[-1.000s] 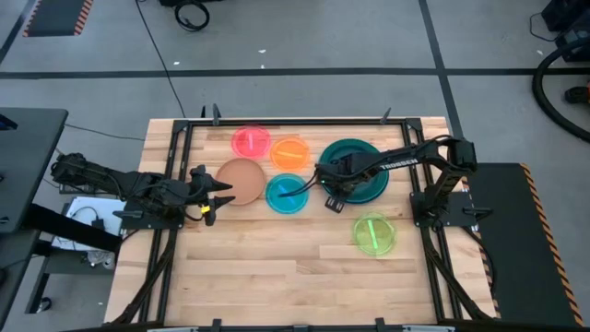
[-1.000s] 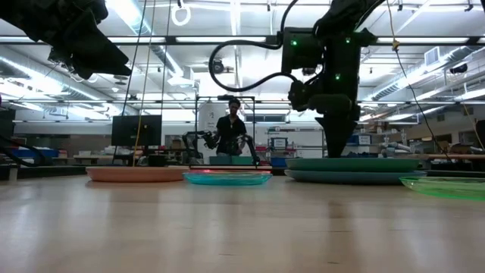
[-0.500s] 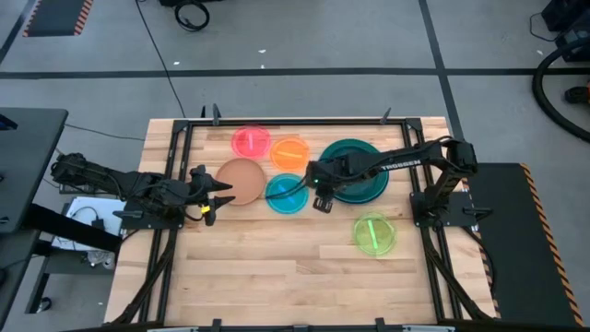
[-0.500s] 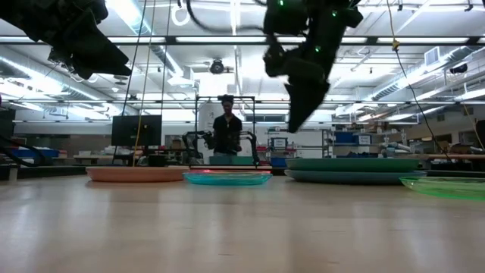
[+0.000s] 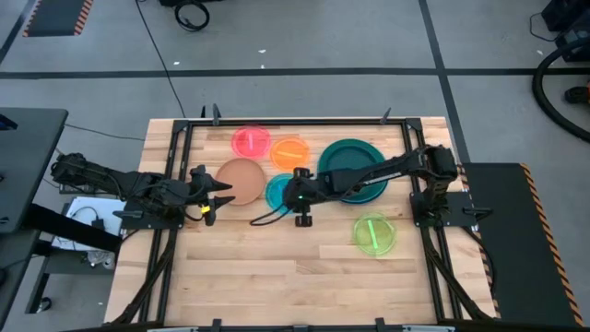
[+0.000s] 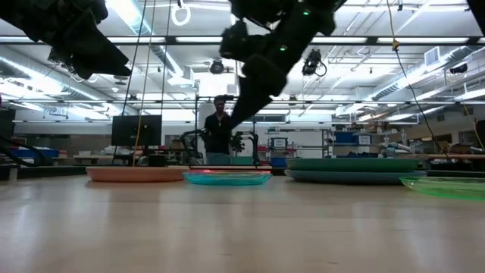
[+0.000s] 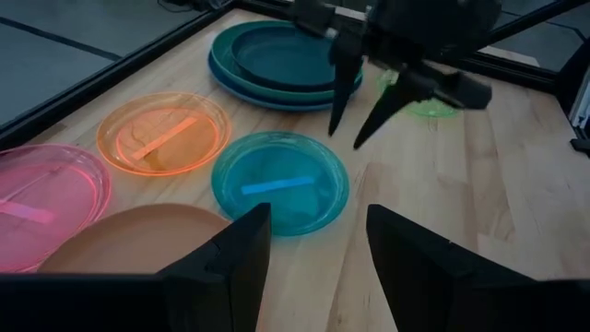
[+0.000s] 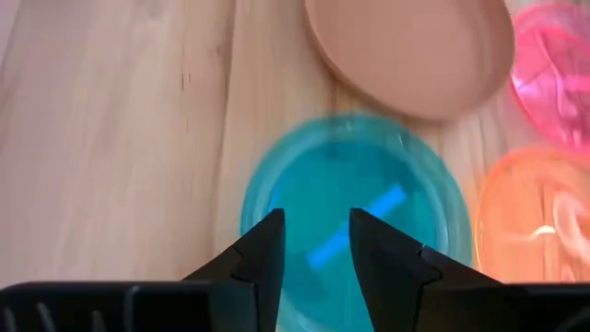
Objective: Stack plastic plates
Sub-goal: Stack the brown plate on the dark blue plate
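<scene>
My right arm is stretched far across the table toward the left side, low and almost flat in the high view. Its right gripper (image 5: 300, 197) hangs above the table surface, not touching it, with the fingers (image 7: 343, 97) pointing downward and parted with a clear gap between them. My left arm waits at the left edge of the table. Its left gripper (image 5: 218, 192) is also spread apart, pointing toward the middle.

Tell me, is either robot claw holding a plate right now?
No, nothing is held. The right gripper hangs open above the cyan plate; the left gripper waits open beside the tan plate.
</scene>
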`<state>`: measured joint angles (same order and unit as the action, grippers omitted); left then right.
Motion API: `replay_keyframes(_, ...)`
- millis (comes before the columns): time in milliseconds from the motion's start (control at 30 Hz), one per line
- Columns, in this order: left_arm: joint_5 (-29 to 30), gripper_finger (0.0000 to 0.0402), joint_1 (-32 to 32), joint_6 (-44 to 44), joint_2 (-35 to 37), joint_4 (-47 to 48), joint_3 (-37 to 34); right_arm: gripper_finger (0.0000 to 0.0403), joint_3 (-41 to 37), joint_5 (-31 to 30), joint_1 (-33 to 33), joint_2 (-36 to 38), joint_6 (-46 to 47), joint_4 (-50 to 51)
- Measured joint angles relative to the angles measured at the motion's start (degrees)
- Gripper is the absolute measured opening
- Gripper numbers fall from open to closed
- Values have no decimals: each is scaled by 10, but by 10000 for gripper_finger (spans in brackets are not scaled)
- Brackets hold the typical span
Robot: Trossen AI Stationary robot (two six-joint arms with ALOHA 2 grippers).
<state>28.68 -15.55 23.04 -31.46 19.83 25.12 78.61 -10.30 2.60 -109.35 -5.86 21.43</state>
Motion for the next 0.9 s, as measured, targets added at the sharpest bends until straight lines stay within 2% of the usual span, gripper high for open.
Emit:
replay_keyframes(267, 8, 188, 0, -17, 1, -12, 0, 132, 124, 9, 4, -91, -64, 24)
replay_keyframes(433, -3, 188, -1, -16, 15, 24, 15, 132, 185, 9, 4, -124, -91, 49)
replay_keyframes(767, -4, 188, -1, -12, 27, 48, 32, 132, 201, 10, 4, -111, -113, 26)
replay_keyframes(900, -4, 188, 0, -12, 20, 48, 32, 132, 235, 10, 4, -113, -117, 53)
